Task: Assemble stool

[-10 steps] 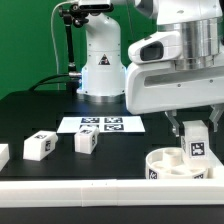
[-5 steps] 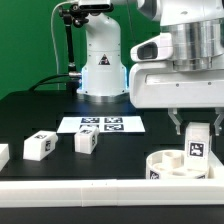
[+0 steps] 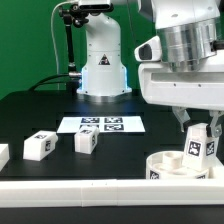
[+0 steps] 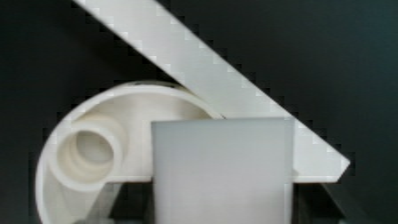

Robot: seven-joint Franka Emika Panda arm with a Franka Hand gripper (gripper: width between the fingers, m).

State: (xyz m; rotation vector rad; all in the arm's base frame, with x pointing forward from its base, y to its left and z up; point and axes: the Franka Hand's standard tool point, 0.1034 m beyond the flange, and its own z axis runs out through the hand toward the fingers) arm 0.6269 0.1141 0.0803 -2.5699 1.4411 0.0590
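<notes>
Exterior view, lower right: gripper (image 3: pixel 199 131) is pinching a seemingly stiff, light leg (image 3: pixel 198 150) by its flat sides.

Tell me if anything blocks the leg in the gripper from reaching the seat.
Nothing visible does. The gripper holds the leg right over the seat, with no part between them. In the wrist view the seat's round hole lies open beside the leg. The nearest loose leg lies well off to the exterior view's left.
</notes>
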